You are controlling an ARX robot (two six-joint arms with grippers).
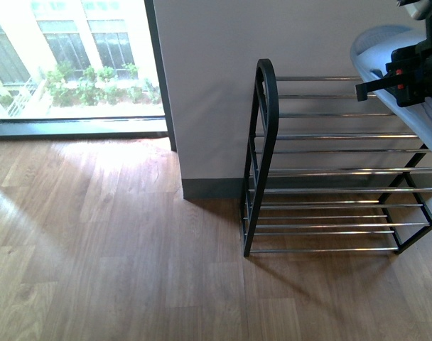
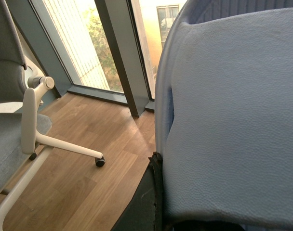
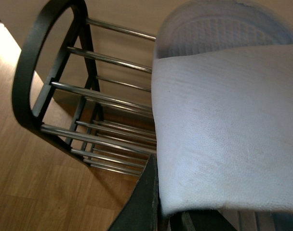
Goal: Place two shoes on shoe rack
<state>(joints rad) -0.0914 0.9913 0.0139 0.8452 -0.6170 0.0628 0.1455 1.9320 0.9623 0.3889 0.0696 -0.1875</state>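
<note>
In the front view my right gripper (image 1: 397, 77) is shut on a pale grey shoe (image 1: 386, 46) and holds it up at the top right, above the shoe rack (image 1: 330, 136). The rack has a black side frame and chrome rods, and its tiers are bare. The right wrist view shows this shoe (image 3: 228, 120) clamped in the gripper (image 3: 175, 219), with the rack (image 3: 103, 96) just beyond it. The left wrist view shows my left gripper (image 2: 185, 224) shut on the other grey shoe (image 2: 233, 120), one black finger (image 2: 146, 202) against its side. The left gripper is outside the front view.
The rack stands on a wooden floor (image 1: 131, 249) against a white wall (image 1: 216, 85). A floor-to-ceiling window (image 1: 74, 57) is to its left. A white-framed grey office chair (image 2: 21, 120) on castors stands near the window in the left wrist view.
</note>
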